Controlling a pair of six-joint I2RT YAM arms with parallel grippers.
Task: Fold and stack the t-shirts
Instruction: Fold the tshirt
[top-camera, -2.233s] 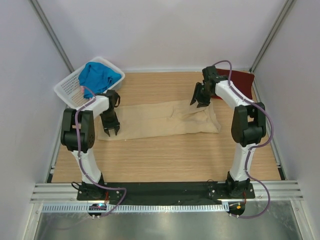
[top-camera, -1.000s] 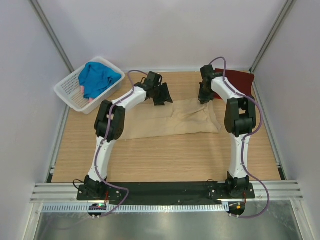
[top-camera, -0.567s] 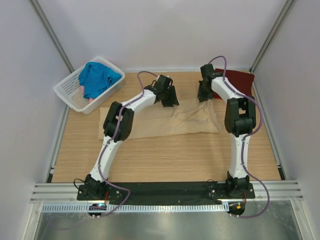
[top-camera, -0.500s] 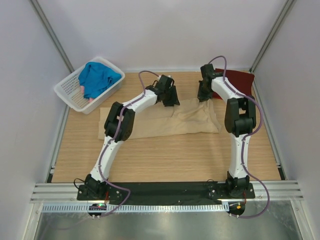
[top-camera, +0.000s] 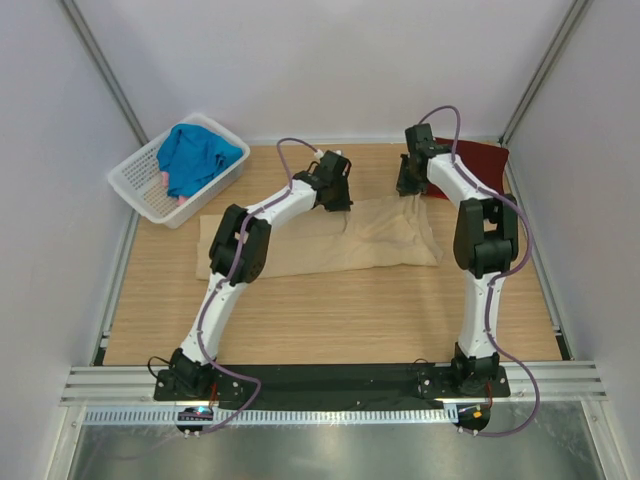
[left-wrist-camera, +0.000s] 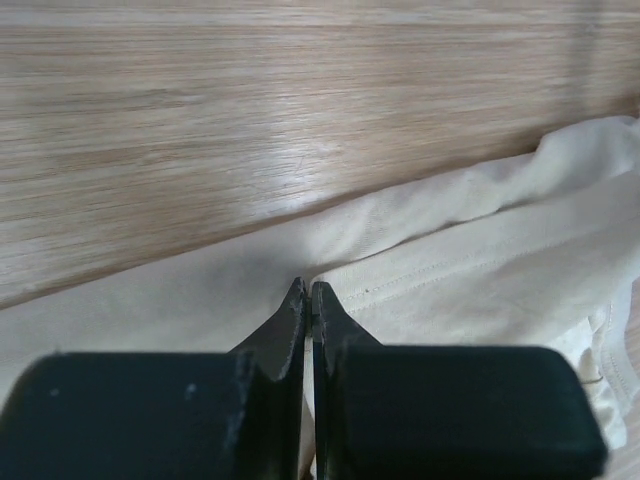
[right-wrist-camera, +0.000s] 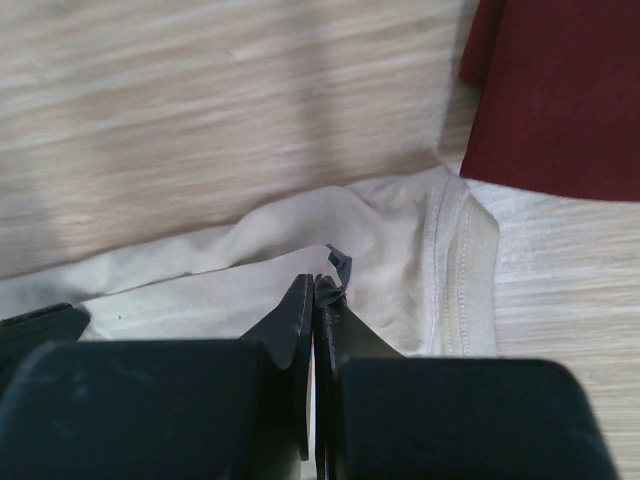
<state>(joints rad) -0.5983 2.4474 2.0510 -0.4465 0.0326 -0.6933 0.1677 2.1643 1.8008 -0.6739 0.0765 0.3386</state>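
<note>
Inspected tan t-shirt (top-camera: 330, 238): spread across middle of table (top-camera: 330, 320), long axis running left to right, 1 long edge toward back wall, the other toward arm bases.

Found both grips placed along far long edge. Observed left gripper (top-camera: 337, 197) near midpoint of that edge, jaws pressed together with tips down in hem fold; judged to be pinching cloth. Observed right gripper (top-camera: 408, 188) at far right corner, jaws together with small tuft of tan cloth showing beside tips; judged to be holding that corner.

Cloth body lying from both grippers toward arm bases. Judged coming move to be an opening of both grippers, letting go of far edge. Noted left portion of far edge unheld; flagged risk of sag or uneven crease there.

Counted 4 t-shirts:
- 1 tan, as above.
- 1 maroon t-shirt (top-camera: 480, 158), flat at far right corner of table, just beside tan corner; contact between the 2 not determinable.
- 1 blue t-shirt (top-camera: 195, 155), heaped in basket (top-camera: 135, 185).
- 1 pink t-shirt (top-camera: 165, 180), visible only as sliver under blue.

Counted 1 white lattice basket, far left, well apart from both grippers. Counted 2 grippers, both engaged on tan cloth.

Judged task early: 2 shirts not yet out of basket, no stack seen.
</note>
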